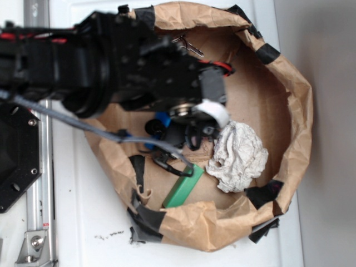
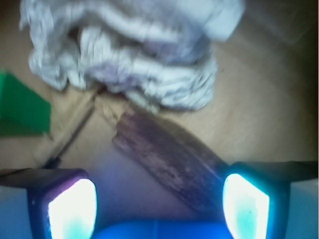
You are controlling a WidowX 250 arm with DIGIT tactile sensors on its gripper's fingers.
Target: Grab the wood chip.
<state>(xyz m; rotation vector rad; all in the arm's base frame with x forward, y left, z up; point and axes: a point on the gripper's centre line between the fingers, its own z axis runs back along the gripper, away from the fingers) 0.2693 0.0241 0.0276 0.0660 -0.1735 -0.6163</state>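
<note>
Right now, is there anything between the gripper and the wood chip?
Nothing visible blocks it. In the wrist view the gripper is open, and the wood chip lies slanted on the brown paper directly between its fingers. The crumpled white paper sits just beyond the chip's far end, the green block off to the side.

One wood chip (image 2: pixel 167 158), one green block (image 1: pixel 184 188), one crumpled white cloth (image 1: pixel 238 156), one brown paper enclosure (image 1: pixel 297 105).

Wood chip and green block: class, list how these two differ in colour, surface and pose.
The wood chip is dark brown; the green block is bright green. The chip looks rough and streaky; the block looks smooth with straight edges. The chip lies diagonally between the open tool's fingers; the block sits off to the side. Both rest on brown paper.
</note>
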